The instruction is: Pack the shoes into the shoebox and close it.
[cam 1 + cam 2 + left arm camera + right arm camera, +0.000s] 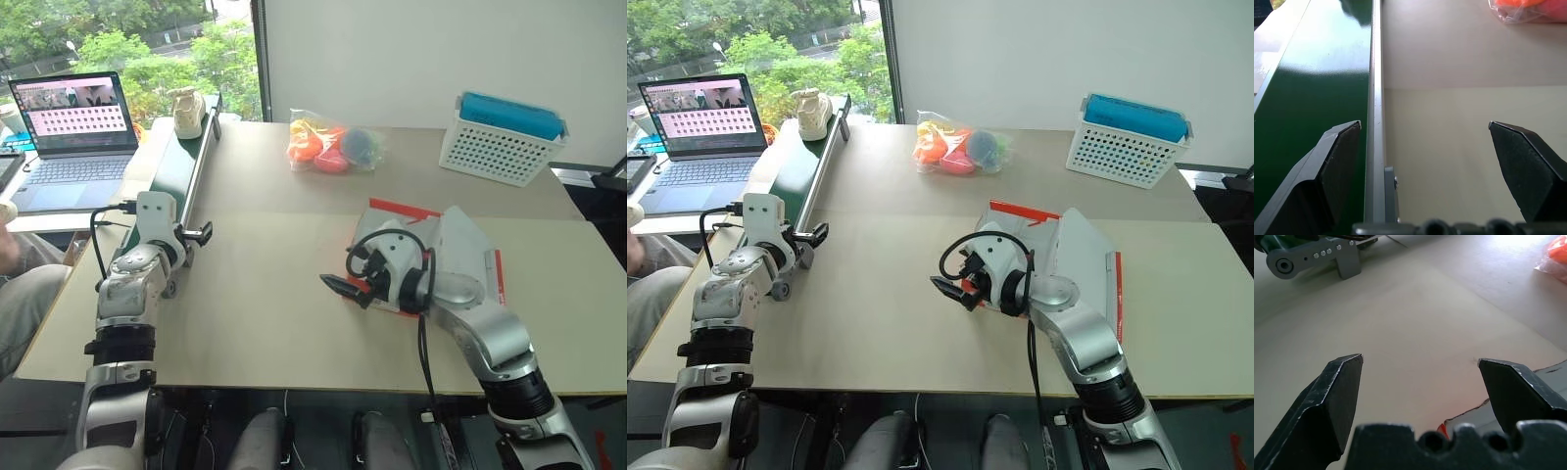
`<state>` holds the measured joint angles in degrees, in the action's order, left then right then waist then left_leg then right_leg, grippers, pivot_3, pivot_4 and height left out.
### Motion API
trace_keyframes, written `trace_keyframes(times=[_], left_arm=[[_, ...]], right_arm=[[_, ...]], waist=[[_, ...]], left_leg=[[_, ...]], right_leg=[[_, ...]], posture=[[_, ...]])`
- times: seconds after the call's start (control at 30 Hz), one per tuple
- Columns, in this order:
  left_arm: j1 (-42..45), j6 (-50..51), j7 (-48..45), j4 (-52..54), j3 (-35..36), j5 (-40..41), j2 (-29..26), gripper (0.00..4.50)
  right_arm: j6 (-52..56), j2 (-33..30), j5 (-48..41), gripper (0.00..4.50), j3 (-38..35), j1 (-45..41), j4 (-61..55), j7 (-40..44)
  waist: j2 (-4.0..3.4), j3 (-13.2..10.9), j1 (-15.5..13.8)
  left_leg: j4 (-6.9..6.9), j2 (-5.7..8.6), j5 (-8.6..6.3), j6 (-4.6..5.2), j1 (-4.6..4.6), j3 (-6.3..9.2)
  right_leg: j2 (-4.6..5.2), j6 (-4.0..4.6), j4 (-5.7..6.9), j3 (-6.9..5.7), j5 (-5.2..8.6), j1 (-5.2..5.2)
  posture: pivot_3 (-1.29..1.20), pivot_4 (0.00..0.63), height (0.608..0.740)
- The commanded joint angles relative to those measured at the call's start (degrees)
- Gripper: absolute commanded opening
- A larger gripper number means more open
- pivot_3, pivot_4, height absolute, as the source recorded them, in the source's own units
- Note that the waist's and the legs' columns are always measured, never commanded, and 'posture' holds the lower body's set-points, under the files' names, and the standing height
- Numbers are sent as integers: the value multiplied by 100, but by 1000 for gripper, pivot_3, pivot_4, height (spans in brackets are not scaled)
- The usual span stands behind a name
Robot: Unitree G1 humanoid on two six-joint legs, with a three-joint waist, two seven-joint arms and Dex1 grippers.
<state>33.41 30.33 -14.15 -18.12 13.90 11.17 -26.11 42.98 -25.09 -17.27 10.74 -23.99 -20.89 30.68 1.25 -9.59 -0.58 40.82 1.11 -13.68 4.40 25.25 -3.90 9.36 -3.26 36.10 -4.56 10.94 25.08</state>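
Both jaws wide open, empty; we reach the left gripper [201,235] squarely toward the shoe [188,112], upper left, on the belt [176,166].

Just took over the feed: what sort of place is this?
Probably a robot test or demo bench indoors by a window: a green conveyor belt carrying a shoe, a laptop alongside, and a shoebox on the table.

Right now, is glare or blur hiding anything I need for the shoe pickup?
Left eye view: the shoe on the green belt reads clearly, with bright window light behind it. Left wrist view: the belt carries a white sheen, and the bag is soft. Right wrist view: a blown-out patch on the table; the fingers are sharp.
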Motion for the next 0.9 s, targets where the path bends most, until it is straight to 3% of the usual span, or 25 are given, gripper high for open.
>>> trace_keyframes(times=[0.03,0.9], left_arm=[[98,-371,364,-29,287,-87,-85,4500],[260,-598,620,-656,379,-207,-388,4500]], right_arm=[[-137,55,27,4426,-163,15,-91,-87],[-93,343,93,4426,-274,-54,-12,-317]], waist=[[0,0,0],[2,0,4]], left_leg=[[0,0,0,0,0,0],[0,1,0,-1,0,0]], right_leg=[[0,0,0,0,0,0],[1,0,0,0,0,1]], posture=[[0,150,699],[0,150,699]])
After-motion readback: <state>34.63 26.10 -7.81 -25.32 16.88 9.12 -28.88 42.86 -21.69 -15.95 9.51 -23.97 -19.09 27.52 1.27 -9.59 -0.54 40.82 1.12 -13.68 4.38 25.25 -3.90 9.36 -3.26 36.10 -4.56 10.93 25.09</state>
